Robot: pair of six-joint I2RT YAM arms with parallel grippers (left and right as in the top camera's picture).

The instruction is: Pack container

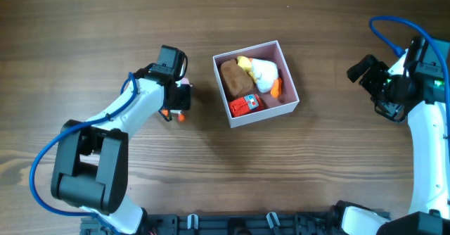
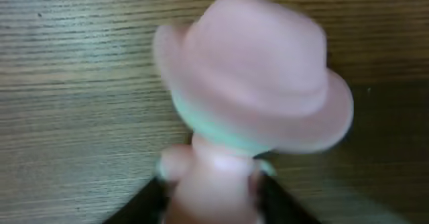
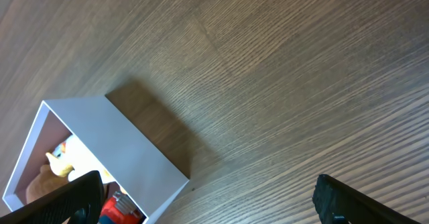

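Note:
The container (image 1: 268,113) is a square white-walled box with a pale pink inside at the table's middle. It holds a brown toy (image 1: 233,77), a white and yellow duck (image 1: 262,73) and a red toy (image 1: 245,105). My left gripper (image 1: 180,100) is left of the container, apart from it, and is closing on a small pink figure with a pink hat (image 2: 255,76); the jaws (image 2: 211,187) are around its body just above the wood. My right gripper (image 1: 366,70) is open and empty, well to the right of the container. In the right wrist view its fingers (image 3: 208,197) are spread wide, with the container's wall (image 3: 127,147) at lower left.
Bare wooden tabletop (image 1: 105,24) surrounds the container. A blue cable (image 1: 391,34) loops above the right arm. The left arm's base (image 1: 162,224) stands at the front left, and a black rail (image 1: 246,222) runs along the front edge.

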